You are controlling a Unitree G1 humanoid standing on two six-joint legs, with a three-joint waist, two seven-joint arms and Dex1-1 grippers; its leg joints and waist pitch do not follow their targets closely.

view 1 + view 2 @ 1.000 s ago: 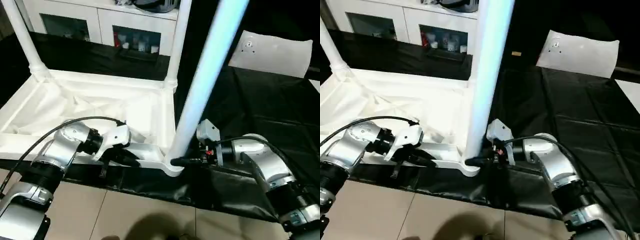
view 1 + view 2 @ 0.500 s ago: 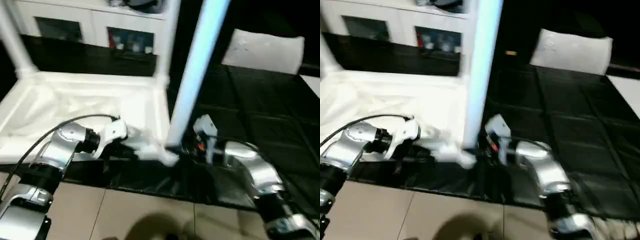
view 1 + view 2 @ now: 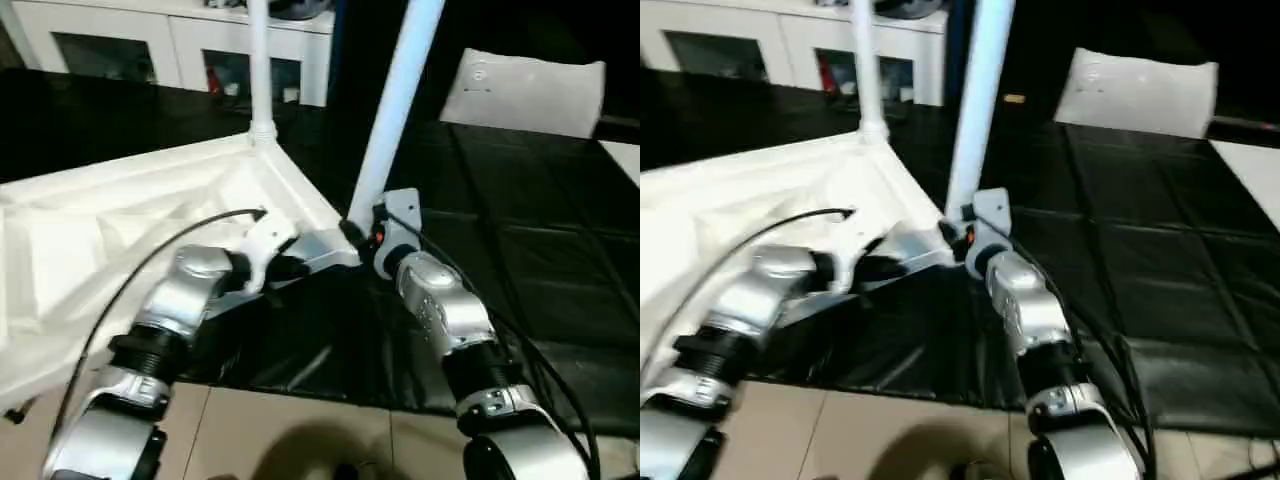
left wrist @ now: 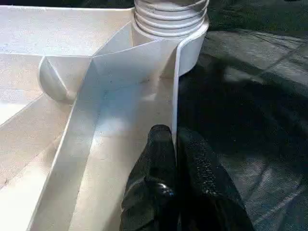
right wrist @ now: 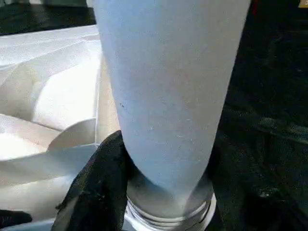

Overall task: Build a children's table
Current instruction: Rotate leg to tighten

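On the black cloth [image 3: 520, 250], the table [image 3: 120, 230] has swung, seemingly counterclockwise.

one tabletop [image 3: 120, 215], two legs [image 3: 398, 95], two pincers [image 3: 352, 236]

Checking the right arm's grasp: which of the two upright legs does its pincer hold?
The nearer leg, at the tabletop corner closest to the robot; the right pincer clasps its base. The farther leg stands untouched at the rear corner.

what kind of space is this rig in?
Probably an indoor lab or demo room: white cabinet with glass doors behind, black sheet as work surface, pale tiled floor in front.
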